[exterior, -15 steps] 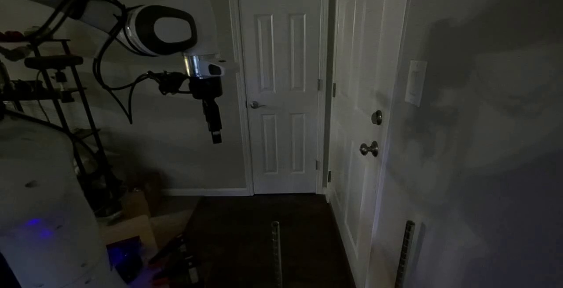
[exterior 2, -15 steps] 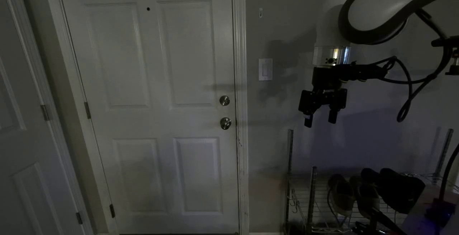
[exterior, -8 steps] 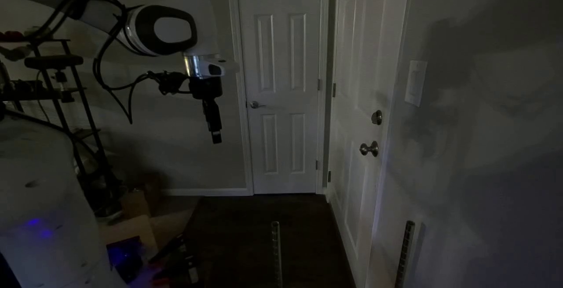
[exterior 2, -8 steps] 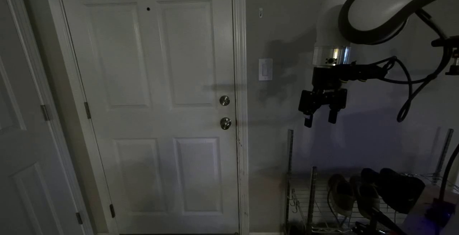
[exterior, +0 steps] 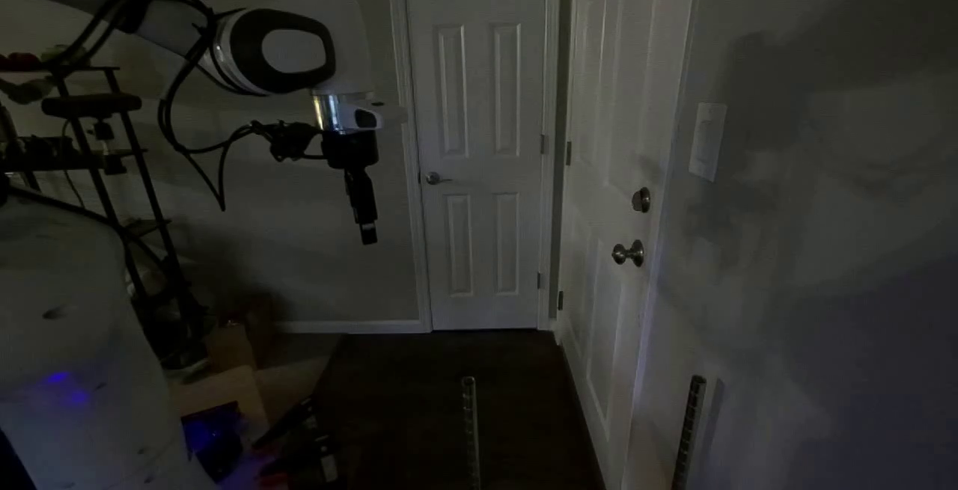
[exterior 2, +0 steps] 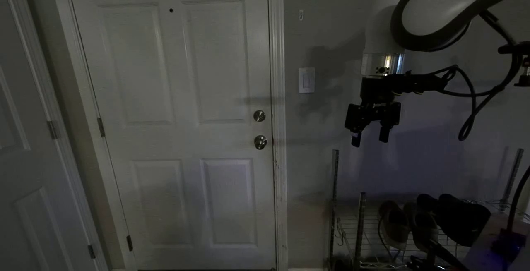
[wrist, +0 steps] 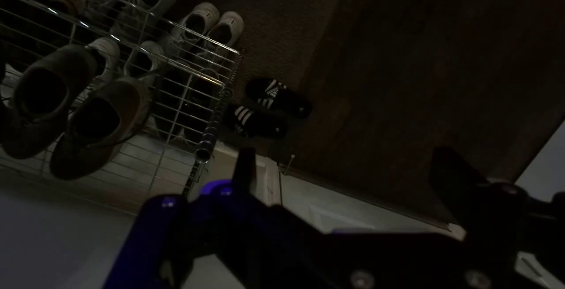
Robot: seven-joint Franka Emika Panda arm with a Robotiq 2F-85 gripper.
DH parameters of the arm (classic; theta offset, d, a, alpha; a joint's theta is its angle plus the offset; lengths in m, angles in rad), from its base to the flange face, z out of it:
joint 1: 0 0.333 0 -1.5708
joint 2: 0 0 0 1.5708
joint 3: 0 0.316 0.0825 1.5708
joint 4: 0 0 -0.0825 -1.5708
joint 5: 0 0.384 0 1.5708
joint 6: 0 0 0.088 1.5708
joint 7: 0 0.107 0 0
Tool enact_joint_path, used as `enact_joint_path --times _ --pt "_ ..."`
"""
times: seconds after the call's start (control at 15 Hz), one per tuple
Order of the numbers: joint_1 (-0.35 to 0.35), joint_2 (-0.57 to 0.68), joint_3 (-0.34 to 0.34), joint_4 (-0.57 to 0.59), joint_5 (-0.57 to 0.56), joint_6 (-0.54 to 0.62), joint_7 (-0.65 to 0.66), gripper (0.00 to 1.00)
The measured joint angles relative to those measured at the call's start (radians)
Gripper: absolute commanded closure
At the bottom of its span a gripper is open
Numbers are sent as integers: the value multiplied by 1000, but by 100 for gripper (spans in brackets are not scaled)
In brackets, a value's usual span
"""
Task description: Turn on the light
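The light switch is a pale upright wall plate beside the white door; it shows in both exterior views (exterior: 707, 141) (exterior 2: 306, 80). No lamp is in view and the room is dark. My gripper (exterior 2: 369, 137) points straight down, with its two black fingers spread apart and nothing between them. In that exterior view it hangs to the right of the switch and lower than it. The gripper shows side-on in an exterior view (exterior: 368, 236), well left of the switch. In the wrist view my gripper (wrist: 344, 152) is open; the switch is out of view there.
A white door (exterior 2: 174, 138) with a round knob (exterior 2: 260, 142) and a deadbolt (exterior 2: 259, 116) stands left of the switch. A wire rack (exterior 2: 361, 229) with shoes stands below the gripper. Black slides (wrist: 278, 97) lie on the floor. Cables (exterior: 168, 101) hang off the arm.
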Motion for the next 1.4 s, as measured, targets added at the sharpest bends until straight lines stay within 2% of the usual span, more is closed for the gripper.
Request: enact_joint_path --times 0.73,0.8,0.87,1.13,1.4 --pt "1 10 0 0 -14 1 -5 0" --pt "-2 21 0 0 -28 14 -8 25" --pt "-8 38 0 0 -50 42 -8 26" --pt "-60 146 -5 11 -161 257 -12 53" --pt "-156 287 -12 50 -285 504 -9 80"
